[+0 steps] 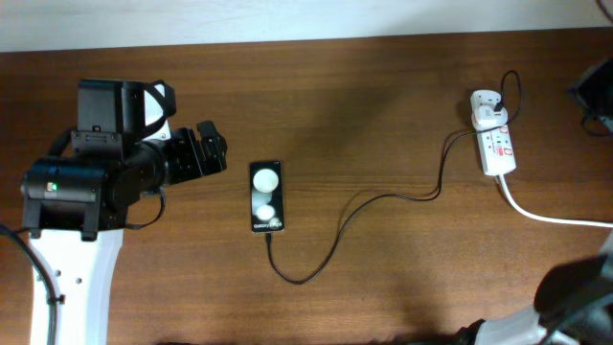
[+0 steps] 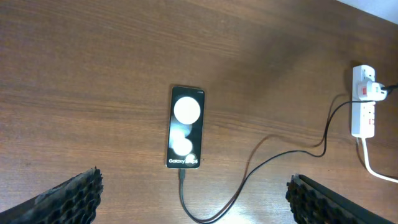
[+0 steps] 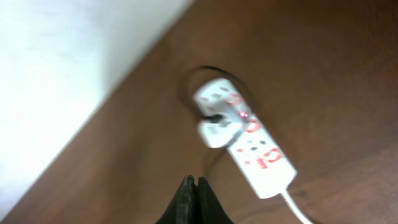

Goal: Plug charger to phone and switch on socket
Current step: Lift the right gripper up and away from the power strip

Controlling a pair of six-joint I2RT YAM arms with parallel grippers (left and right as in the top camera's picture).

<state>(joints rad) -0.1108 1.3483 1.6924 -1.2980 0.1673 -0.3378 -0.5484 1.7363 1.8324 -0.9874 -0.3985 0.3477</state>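
Overhead, I see the phone (image 1: 266, 196) lying flat and face up on the bench (image 1: 383, 77). My left fingers (image 1: 213, 144) sit near it on its left, not touching it, and I cannot judge their spread from this view. The charger (image 1: 402, 196) meets the phone's lower edge, loops just below it, then trails off to the right. It ends at the adapter block (image 1: 488, 108), which is seated on the socket (image 1: 498, 151), well apart from the phone on its right. A thick white cord (image 1: 546, 216) leaves the socket's other end.

On my left wrist camera the left fingers (image 2: 71, 196) are spread wide and hold nothing. The phone (image 2: 185, 127) lies ahead of the gap between them, clear of both. The charger (image 2: 273, 158) tip touches the phone's lower edge, and the socket (image 2: 360, 115) lies far to the phone's right.

My right wrist view is blurred. The right fingers (image 3: 193, 199) are pressed together and empty. Beyond them lies the socket (image 3: 261, 155) with the adapter block (image 3: 217, 130) plugged in, and a small red light (image 3: 244, 115) glows beside the block.
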